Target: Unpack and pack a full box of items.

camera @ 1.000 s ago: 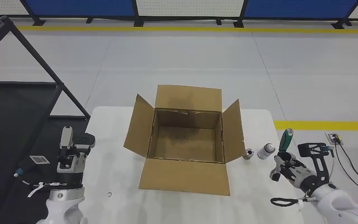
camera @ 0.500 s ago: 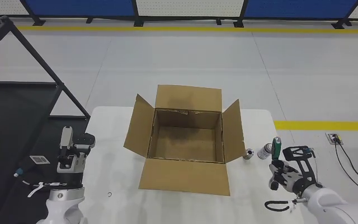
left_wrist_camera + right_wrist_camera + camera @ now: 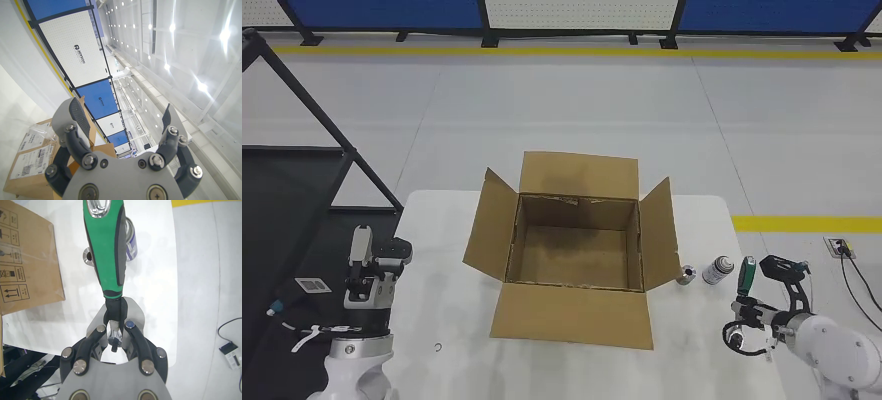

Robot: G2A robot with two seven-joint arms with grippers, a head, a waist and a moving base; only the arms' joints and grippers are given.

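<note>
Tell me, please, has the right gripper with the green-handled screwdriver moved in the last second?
Yes. The right gripper, shut on the green-handled screwdriver, has pulled back toward the table's near edge, judged against the blue-labelled can.

The right gripper point(image 3: 743, 308), clamped on the green-handled tool point(image 3: 748, 270), is drawing back toward the near edge of the worktop point(image 3: 442, 300). The tool is sliding past the can point(image 3: 721, 267), and the wrist is turning behind it.

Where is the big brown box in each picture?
Top view: brown box, open, mid-table.
Left wrist view: behind the open jaws of the left gripper.
Right wrist view: its flap beside the green-handled tool.
Shared landmark: the yellow floor line.
</note>
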